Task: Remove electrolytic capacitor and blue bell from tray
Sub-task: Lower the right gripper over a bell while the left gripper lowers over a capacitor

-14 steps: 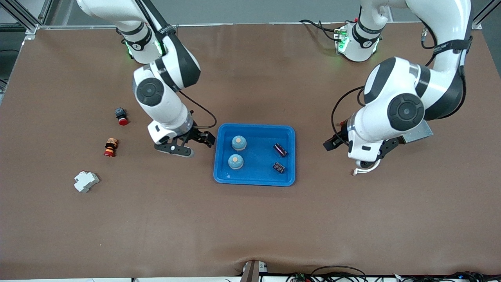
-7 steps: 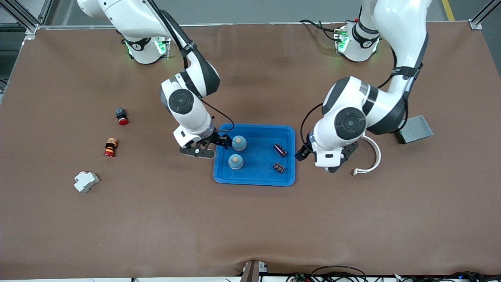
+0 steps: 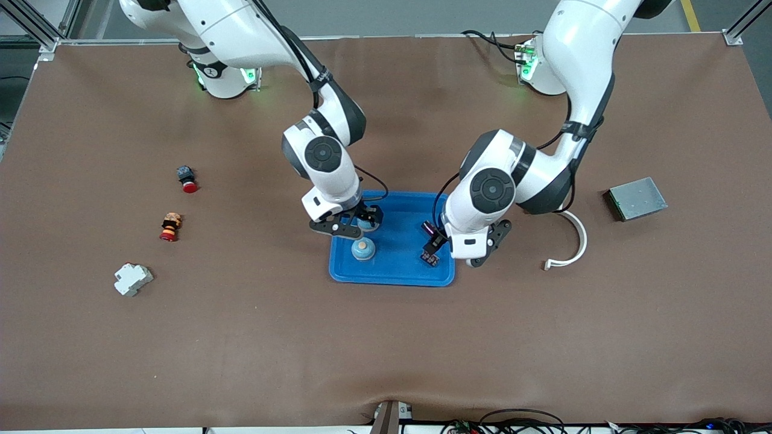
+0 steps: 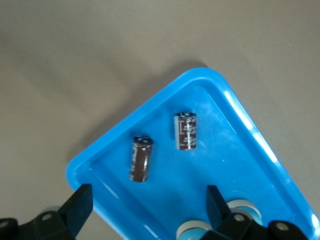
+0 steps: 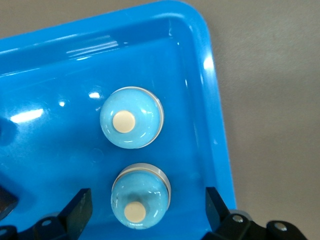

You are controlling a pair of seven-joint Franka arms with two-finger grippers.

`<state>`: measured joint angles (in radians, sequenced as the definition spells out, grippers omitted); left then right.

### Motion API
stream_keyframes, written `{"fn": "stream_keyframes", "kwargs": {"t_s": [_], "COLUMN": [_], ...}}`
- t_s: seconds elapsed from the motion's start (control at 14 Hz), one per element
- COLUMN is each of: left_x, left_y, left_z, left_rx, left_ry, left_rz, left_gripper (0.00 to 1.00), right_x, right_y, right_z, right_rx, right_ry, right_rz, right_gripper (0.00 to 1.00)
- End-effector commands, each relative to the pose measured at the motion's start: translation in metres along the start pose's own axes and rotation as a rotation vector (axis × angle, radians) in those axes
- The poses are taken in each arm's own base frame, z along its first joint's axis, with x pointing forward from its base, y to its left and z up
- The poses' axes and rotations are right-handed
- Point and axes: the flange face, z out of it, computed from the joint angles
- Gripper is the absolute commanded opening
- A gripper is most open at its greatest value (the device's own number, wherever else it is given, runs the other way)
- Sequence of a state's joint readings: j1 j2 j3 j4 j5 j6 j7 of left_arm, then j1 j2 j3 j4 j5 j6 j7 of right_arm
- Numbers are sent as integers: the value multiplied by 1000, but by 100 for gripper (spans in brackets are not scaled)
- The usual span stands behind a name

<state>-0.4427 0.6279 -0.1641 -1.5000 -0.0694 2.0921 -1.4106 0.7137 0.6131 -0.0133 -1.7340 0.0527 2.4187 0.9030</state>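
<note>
Both arms over the blue tray!
Two bells and two capacitors lie inside it; right gripper hovers over one bell, left gripper over the capacitors, both spread wide, empty.

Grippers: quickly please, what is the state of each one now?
Left gripper: open, empty, over the blue tray.
Right gripper: open, empty, over a bell.

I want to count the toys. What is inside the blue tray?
Inside the blue tray: two bells and two capacitors. In the front view, the grippers partly cover one of each.
</note>
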Motion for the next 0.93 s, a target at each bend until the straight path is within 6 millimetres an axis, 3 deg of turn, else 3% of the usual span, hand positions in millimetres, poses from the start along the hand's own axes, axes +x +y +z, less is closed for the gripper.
{"fn": "stream_keyframes", "kwargs": {"t_s": [0.0,0.57,0.86], "left_x": [-8,-21,-19], "left_y": [11,11,7], "left_z": [20,62,83], "left_rx": [-27,6,39], "left_ry": [24,27,63], "left_rz": [-44,-52,-41], "left_gripper": [100,100,100], "right_x": [-3,-17,-18], "right_y": [-12,-21,-20], "right_z": [12,29,36], "right_rx": [-19,-30,-41], "right_ry": [18,11,18], "right_rz": [14,15,-1], "right_gripper": [100,100,100]}}
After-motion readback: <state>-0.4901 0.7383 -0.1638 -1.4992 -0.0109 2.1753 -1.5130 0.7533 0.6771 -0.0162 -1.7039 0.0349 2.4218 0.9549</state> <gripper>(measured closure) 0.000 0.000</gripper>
